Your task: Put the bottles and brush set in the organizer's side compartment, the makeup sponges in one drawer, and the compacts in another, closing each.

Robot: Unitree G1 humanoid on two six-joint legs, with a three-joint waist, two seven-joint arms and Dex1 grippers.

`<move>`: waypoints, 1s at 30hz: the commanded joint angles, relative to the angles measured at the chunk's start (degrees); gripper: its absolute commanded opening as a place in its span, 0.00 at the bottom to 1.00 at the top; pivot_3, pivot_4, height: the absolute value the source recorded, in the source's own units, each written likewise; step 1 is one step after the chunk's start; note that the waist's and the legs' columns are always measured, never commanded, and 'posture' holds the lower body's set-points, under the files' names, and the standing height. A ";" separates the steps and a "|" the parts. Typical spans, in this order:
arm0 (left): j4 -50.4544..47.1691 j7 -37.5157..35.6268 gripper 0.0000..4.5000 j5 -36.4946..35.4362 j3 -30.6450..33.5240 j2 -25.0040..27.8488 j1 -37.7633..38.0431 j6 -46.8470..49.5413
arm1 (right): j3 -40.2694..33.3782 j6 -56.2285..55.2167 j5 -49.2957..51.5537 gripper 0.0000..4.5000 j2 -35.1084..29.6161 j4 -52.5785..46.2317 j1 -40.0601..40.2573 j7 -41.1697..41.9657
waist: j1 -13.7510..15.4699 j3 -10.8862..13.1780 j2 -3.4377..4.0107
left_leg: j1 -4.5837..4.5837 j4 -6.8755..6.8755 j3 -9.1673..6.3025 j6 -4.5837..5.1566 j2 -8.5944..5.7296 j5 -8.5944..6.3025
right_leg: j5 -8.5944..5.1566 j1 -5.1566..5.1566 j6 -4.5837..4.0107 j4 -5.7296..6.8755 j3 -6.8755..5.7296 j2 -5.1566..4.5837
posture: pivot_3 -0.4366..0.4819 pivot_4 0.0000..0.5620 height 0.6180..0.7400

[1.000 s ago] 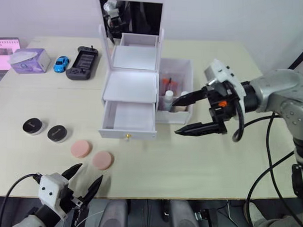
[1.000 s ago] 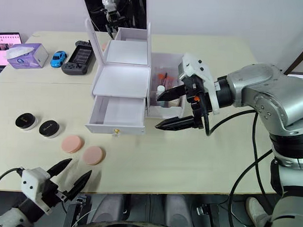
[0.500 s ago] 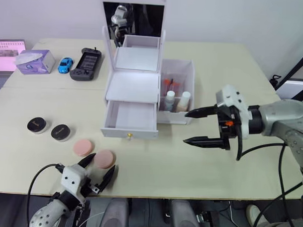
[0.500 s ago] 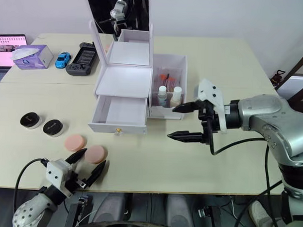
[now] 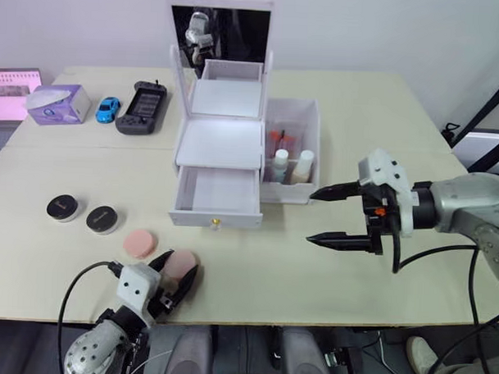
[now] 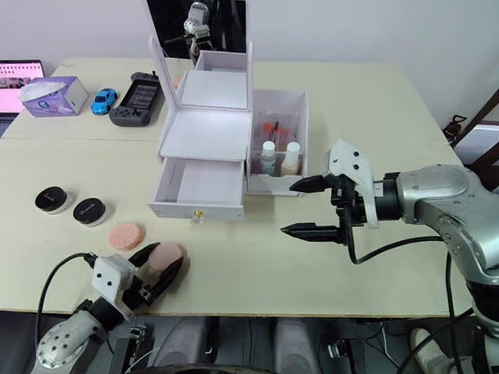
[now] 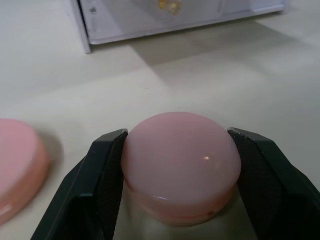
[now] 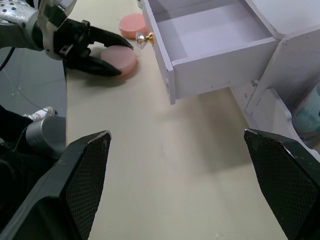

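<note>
My left gripper [image 5: 178,271] sits at the table's near edge, shut on one pink makeup sponge [image 7: 180,160] that rests on the table, one finger pressed to each side. The other makeup sponge [image 5: 138,243] lies just to its left. Two black-topped compacts [image 5: 62,207] [image 5: 101,219] lie further left. The white organizer [image 5: 220,141] has its lower drawer [image 5: 216,192] pulled open and empty. Both bottles [image 5: 280,165] [image 5: 303,166] and the brush set [image 5: 277,139] stand in the side compartment [image 5: 311,115]. My right gripper [image 5: 312,215] hovers open to the right of the organizer, holding nothing.
At the far left of the table are a purple tissue box [image 5: 54,102], a blue toy car [image 5: 108,108] and a dark game controller [image 5: 141,108]. A screen [image 5: 11,80] stands at the far left edge. The organizer's mirror [image 5: 221,26] rises at the back.
My left gripper has moved forward onto the nearer sponge, and its fingers have come in against its sides. My right gripper has drawn back from the side compartment, still open.
</note>
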 commanded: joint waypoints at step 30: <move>0.77 -10.48 0.59 -39.24 3.46 43.06 -55.50 42.71 | -4.26 -0.78 2.49 1.00 1.27 -4.34 1.28 -3.72 | -0.07 0.32 -0.39 | 0.23 -0.81 -0.09 0.44 0.01 -0.18 | 0.03 -0.17 0.06 0.37 0.13 0.28 | 0.48 0.27 1.00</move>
